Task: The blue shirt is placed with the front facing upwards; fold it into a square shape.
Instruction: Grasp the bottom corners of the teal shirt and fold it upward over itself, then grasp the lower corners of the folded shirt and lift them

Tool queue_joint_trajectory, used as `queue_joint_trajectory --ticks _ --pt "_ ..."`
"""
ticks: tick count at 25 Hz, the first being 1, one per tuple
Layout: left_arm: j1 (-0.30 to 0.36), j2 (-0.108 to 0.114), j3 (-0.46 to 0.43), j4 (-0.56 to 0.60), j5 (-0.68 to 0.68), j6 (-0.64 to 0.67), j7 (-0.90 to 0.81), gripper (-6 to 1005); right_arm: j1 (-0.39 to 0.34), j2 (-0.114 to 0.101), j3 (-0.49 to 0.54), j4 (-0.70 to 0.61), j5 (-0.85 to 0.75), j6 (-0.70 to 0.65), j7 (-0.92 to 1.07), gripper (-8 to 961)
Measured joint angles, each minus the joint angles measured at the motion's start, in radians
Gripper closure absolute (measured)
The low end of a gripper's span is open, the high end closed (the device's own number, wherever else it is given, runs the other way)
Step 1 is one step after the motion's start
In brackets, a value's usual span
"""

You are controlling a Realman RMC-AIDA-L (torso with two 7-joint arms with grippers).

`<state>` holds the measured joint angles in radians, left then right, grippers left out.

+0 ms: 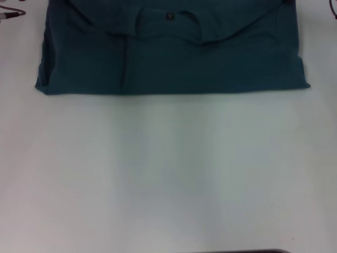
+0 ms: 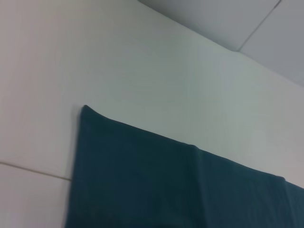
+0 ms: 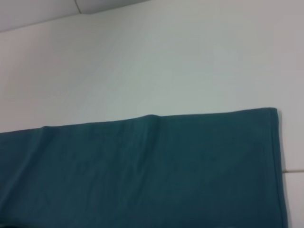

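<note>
Bare white tabletop [image 1: 168, 179] fills the near half of the head view, with nothing resting on it between the robot and the garment. Only parts of the grippers show, at the far left and right edges of the head view, so I cannot tell whether the fingers are spread or closed; each wrist camera simply looks down on cloth and table, which suggests both arms hang above the shirt's two sides and are not holding it. Under the left wrist camera lies a sharp folded corner of the blue shirt [image 2: 156, 190], flat on the table, with a thin table seam [image 2: 33, 171] running up to its edge. Under the right wrist camera the shirt shows one long straight edge ending in a neat squared corner. From the head view, the blue shirt [image 1: 174, 63] sits at the far side of the table as a wide, flat rectangle, its near edge straight and parallel to the robot. Its ribbed collar [image 1: 168, 26] and small dark neck label [image 1: 169, 16] face up near the far middle. Layers stacked at the left edge suggest the sides are already folded in, so the fold looks largely done. Part of a gripper shows beyond the shirt's far left corner.
</note>
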<state>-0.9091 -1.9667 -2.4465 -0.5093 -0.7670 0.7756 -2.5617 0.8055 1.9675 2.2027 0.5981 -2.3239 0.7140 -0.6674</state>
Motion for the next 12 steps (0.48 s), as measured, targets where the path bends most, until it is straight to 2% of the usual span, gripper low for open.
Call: queue_joint_trajectory --ticks 1,8,9,10,12 --pt "0.001 -0.001 0.000 -0.001 0.000 -0.005 -0.002 992 -0.001 -0.003 0.000 0.000 0.000 0.007 0.002 928" --pt "0.028 0.001 0.000 -0.013 0.003 -0.016 -0.049 756 -0.012 -0.042 0.006 0.009 0.000 0.032 0.021 909" --pt "0.034 0.001 -0.002 -0.021 0.002 -0.012 -0.054 719 -0.011 -0.056 0.006 0.012 -0.001 0.039 0.021 853" --pt "0.039 0.000 -0.002 -0.029 0.000 -0.009 -0.055 681 -0.011 -0.056 0.006 0.012 -0.001 0.039 0.021 797" --pt "0.049 -0.006 -0.004 -0.050 -0.003 0.002 -0.055 606 -0.001 -0.088 0.007 0.011 -0.002 0.058 0.031 685"
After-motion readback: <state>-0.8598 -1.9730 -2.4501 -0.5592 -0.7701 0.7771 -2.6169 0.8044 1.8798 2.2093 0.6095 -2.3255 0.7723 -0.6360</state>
